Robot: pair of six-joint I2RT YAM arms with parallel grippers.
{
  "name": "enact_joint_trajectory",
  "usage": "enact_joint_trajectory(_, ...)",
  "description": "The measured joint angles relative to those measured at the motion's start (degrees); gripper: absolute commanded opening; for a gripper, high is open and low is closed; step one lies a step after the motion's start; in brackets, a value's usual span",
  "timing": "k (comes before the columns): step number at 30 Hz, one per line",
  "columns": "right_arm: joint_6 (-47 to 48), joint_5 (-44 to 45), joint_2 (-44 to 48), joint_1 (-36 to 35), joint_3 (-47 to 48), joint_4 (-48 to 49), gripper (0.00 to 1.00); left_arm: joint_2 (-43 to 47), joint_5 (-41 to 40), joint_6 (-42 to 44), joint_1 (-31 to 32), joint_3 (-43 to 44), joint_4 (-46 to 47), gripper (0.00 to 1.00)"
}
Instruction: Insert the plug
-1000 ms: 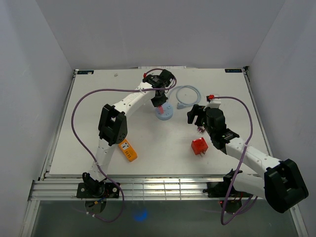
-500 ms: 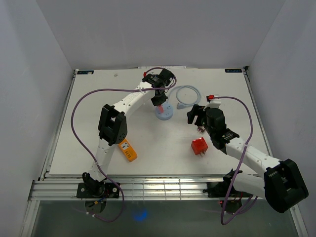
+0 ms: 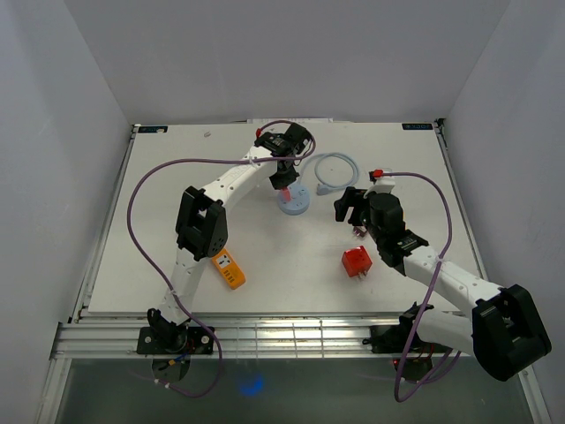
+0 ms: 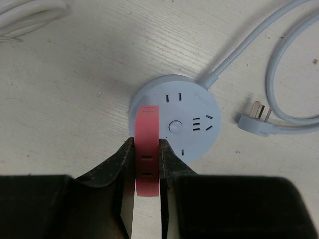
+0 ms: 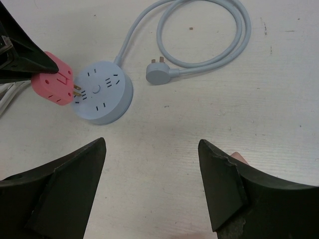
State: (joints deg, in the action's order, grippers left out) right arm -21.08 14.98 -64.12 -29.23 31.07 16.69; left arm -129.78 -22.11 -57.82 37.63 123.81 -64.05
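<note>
Pink boxy plug (image 5: pixel 52 84), brass pins toward round blue socket (image 5: pixel 105 102), clamped in L gripper (image 4: pixel 147 147); R gripper (image 5: pixel 152 149) jaws apart.

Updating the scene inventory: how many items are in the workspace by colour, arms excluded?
pink plug: 1
red adapter: 1
orange adapter: 1
light blue socket hub with its cord: 1
white cable: 1
small dark pink plug: 1
Total: 6

Plug (image 4: pixel 147 144) at socket's (image 4: pixel 197 102) left edge, cable (image 4: pixel 244 46) right.
</note>
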Motion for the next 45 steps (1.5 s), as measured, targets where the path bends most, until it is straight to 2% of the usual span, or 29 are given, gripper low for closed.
enact_joint_trajectory(45, -1.0, -1.2, -0.2, 0.8, 0.0, 0.0, 0.80, -2.2, -0.8, 0.8, 0.8, 1.9, -0.6, 0.00)
